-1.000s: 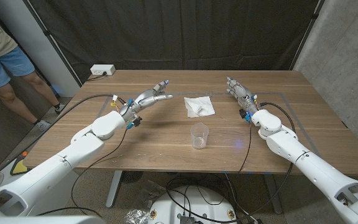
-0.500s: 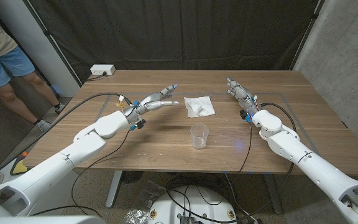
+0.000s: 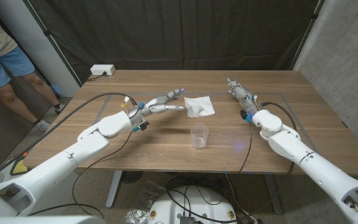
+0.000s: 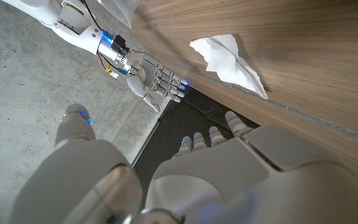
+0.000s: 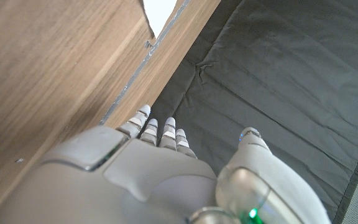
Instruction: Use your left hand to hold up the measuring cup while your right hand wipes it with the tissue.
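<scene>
Clear plastic measuring cup (image 3: 198,135) stands upright, mouth up, on wooden table near front edge, middle. White tissue (image 3: 199,106), crumpled, partly unfolded, lies flat just behind cup, well apart from it, toward table's centre.

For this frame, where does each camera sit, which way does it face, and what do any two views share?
Head view: looks down over the table; both arms, measuring cup, tissue, a person at left.
Left wrist view: behind the left hand, facing the tissue and right hand.
Right wrist view: behind the right hand, facing the table edge and dark curtain.
Shared: head and left wrist views both show the tissue and right hand.
</scene>
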